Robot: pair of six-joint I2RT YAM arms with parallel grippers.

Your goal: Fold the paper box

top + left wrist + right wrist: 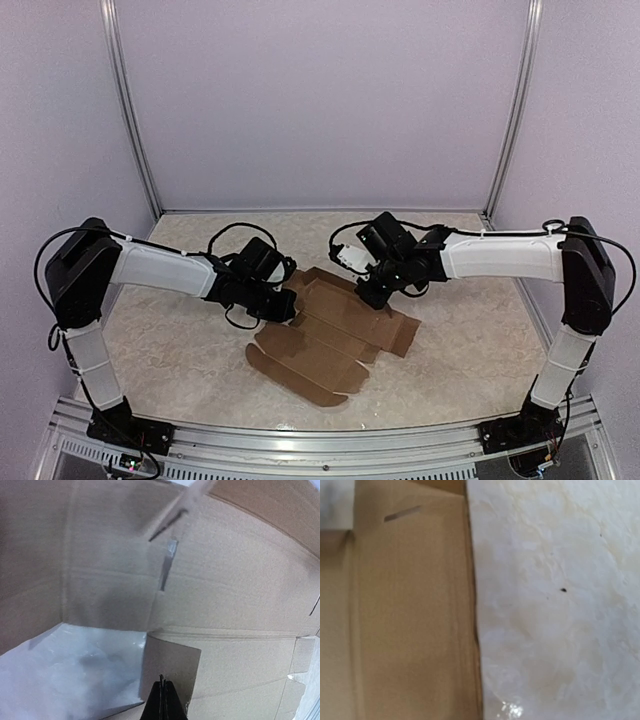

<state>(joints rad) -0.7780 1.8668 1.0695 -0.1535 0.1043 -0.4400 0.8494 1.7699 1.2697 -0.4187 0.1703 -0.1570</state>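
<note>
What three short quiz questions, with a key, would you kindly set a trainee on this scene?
1. True or false: the cardboard box is already folded up and closed.
2. In the left wrist view, the left claw is: A) wide open, B) shut, C) gripping a cup.
3. Fill in: the cardboard lies spread on the pale marbled ____.

Key: 1 false, since it is still an unfolded sheet; 2 B; 3 table.
</note>
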